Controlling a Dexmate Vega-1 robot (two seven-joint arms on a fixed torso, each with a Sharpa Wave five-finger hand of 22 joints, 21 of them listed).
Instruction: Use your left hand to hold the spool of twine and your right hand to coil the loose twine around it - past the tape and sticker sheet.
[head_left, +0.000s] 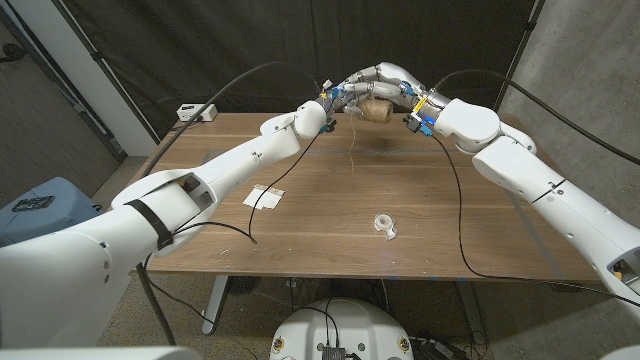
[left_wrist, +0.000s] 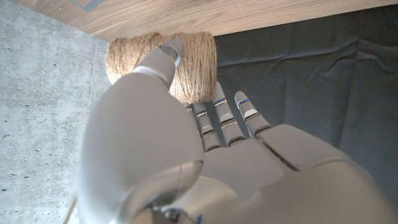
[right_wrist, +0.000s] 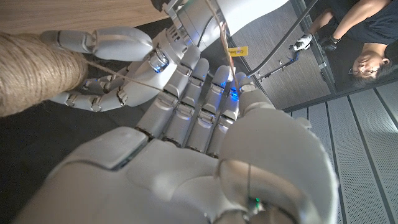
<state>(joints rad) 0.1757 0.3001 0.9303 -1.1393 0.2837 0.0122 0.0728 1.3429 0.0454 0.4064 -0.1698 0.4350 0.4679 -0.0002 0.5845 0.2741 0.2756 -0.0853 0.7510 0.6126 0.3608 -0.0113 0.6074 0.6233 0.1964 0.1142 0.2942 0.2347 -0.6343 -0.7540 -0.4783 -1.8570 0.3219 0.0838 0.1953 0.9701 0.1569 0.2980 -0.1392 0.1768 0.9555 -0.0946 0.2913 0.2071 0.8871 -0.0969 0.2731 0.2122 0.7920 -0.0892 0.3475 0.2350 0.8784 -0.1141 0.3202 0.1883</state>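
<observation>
1. Both arms reach to the table's (head_left: 330, 200) far edge, hands meeting in the air.
2. Left hand (head_left: 350, 92) grips the twine spool (head_left: 377, 111), fingers wrapped round it.
3. Right hand (head_left: 392, 82) pinches the loose twine (right_wrist: 124, 79) just beside the spool.
4. Tape roll (head_left: 385, 224) and sticker sheet (head_left: 264, 196) lie nearer, well apart.

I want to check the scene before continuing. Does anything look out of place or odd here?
A loose twine strand hangs from the spool, held up between the left hand and right hand. Nothing else stands out.
</observation>
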